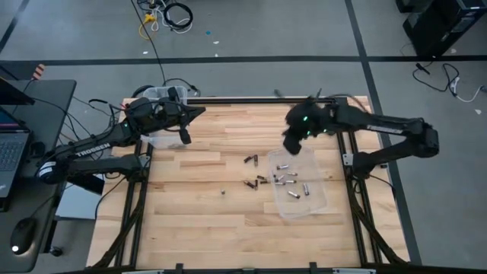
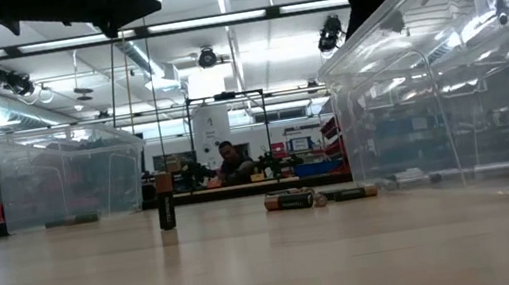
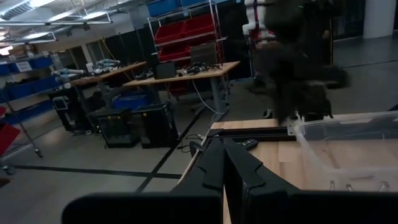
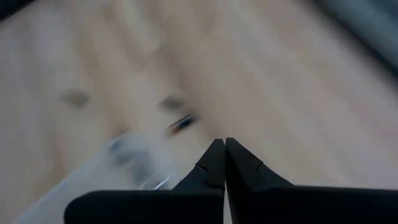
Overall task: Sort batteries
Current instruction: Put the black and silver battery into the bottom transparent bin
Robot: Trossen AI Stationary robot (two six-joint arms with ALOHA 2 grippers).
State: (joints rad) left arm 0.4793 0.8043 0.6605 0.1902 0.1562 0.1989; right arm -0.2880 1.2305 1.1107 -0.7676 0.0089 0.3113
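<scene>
Metal-cased batteries (image 1: 259, 181) lie on the wood and in the clear bin (image 1: 319, 205); they'll roll, so pinch across one's middle. Right gripper (image 4: 224, 144) and left gripper (image 3: 224, 147) show closed, empty fingers.

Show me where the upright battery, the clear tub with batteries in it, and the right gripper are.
Upright battery (image 2: 165, 201): low view, middle of its dark body.
Clear tub (image 1: 318, 204): high view, its near right rim.
Right gripper (image 4: 224, 163): right wrist view, between the tips of its fingers, which are shut together.
</scene>
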